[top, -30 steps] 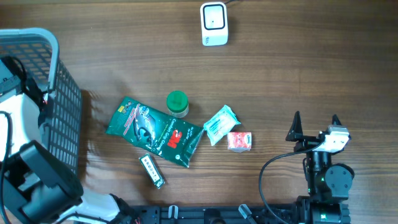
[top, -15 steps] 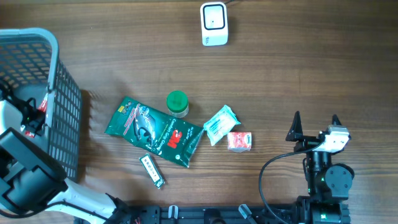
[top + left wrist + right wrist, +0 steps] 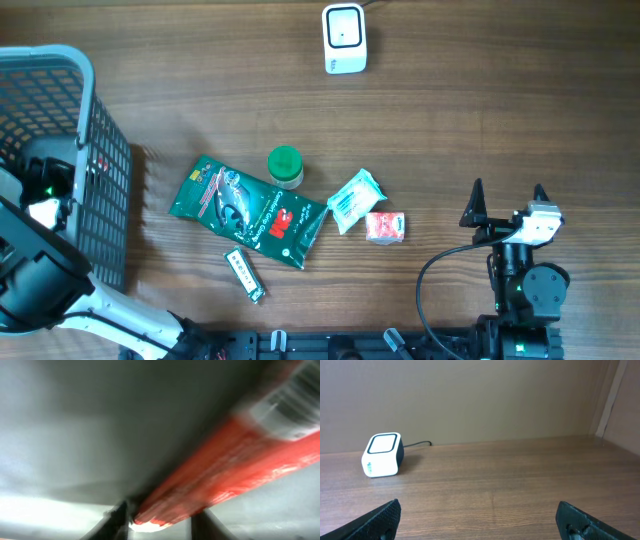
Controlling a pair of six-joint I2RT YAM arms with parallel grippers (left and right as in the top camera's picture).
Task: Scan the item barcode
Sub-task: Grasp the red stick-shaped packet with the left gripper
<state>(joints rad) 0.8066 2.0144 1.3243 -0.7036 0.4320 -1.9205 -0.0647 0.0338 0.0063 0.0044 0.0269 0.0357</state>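
Two risks. Left gripper [image 3: 160,520] inside basket [image 3: 100,150], far left, jaws close about end of blurred red packet [image 3: 210,470]; firm hold impossible to tell. Right gripper [image 3: 508,190], lower right, wide open, empty. Edge pinch: possible slip on lifting. Possible snag on basket wall.

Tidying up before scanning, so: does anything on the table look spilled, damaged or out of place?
Nothing looks spilled or damaged. The green pouch lies askew beside the green-lidded jar, and the scanner stands apart from them. The left wrist view is too blurred to judge.
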